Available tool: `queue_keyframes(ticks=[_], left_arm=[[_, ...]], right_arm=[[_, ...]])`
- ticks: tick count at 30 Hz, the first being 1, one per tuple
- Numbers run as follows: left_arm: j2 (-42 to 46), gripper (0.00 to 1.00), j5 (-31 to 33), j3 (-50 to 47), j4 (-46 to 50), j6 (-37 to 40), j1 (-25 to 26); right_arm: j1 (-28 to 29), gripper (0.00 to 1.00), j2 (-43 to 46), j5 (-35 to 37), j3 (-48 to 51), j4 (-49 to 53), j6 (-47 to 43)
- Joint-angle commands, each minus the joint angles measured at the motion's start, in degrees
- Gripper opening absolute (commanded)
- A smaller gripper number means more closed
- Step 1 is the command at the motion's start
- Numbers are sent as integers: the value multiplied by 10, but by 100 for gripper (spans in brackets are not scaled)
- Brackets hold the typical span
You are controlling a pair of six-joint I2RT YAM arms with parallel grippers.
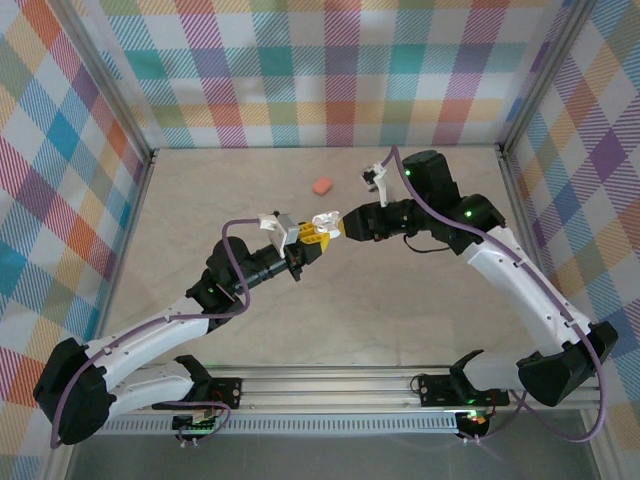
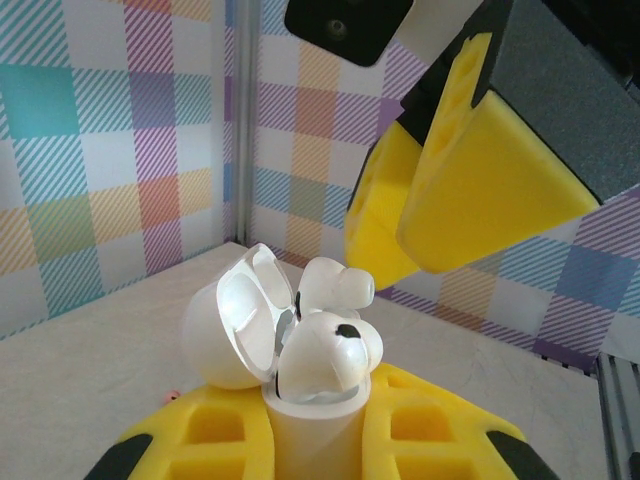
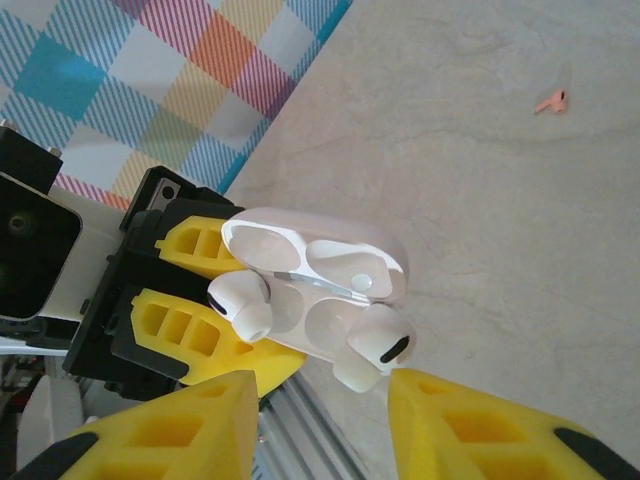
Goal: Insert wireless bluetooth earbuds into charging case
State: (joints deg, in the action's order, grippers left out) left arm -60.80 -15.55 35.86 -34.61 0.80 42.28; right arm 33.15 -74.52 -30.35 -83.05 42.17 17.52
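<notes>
Beige tabletop; white earbuds, stems into case

The right claw hangs close beside the open white case, which the left claw holds up; bare table lies below them.

Glossy white plastic case and earbuds; matt, marbled tabletop.

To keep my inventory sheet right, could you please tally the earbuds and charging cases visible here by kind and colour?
White charging case: 1, open
Salmon-pink charging case: 1
White earbuds: 2
Salmon-pink earbud: 1, lying loose
Total: 5
</notes>
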Motion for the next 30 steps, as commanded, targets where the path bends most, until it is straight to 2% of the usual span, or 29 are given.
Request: queue_keyframes(ticks=[1,8,30], left_arm=[[2,0,5,12,-30,-10,-6],[3,0,5,12,-25,-9,-5],[-6,0,-5,16,-29,-14,-6]], right_arm=[[6,37,-4,-27,5,-24,18],[14,34,-13,-38,2,-35,22],[20,34,-58,-52,-11,-44,23]])
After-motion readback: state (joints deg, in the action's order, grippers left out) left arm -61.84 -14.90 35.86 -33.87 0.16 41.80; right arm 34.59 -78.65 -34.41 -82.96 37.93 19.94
